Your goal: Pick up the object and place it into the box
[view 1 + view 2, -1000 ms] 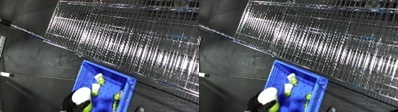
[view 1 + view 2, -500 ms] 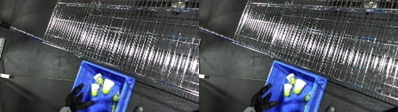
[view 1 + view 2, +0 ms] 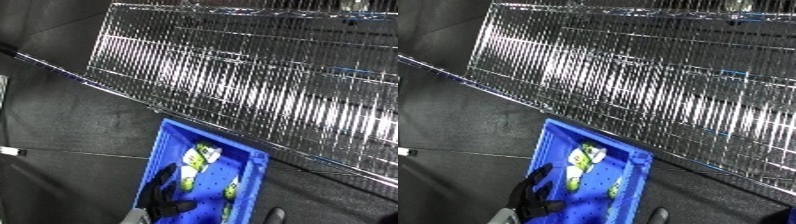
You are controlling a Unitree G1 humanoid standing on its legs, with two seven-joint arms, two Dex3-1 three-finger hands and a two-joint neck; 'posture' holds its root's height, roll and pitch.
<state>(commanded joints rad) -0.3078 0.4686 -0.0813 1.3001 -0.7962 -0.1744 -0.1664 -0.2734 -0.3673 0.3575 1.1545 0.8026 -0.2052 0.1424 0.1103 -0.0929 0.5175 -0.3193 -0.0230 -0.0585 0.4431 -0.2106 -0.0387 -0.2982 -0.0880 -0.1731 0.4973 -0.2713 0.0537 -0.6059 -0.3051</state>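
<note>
A blue bin point(image 3: 211, 197) stands on the dark floor at the lower middle. Four green and white objects lie inside it: two overlapping near the far end point(image 3: 202, 151), one in the middle point(image 3: 188, 176), one by the right wall point(image 3: 231, 189). My left hand point(image 3: 163, 196) hovers over the bin's near left part, open, fingers spread and holding nothing, just beside the middle object. A small dark foot-like tip shows at the lower edge, right of the bin.
A large wire metal rack point(image 3: 266, 85) slants across the upper and right part, its lower rail running close past the bin's far corner. Dark floor point(image 3: 71, 115) lies to the left, with a thin pale line and a white marker point(image 3: 9, 150).
One second ago my left hand held a white and green object above the bin. That object now lies in the bin, and the hand has opened and moved slightly forward.
</note>
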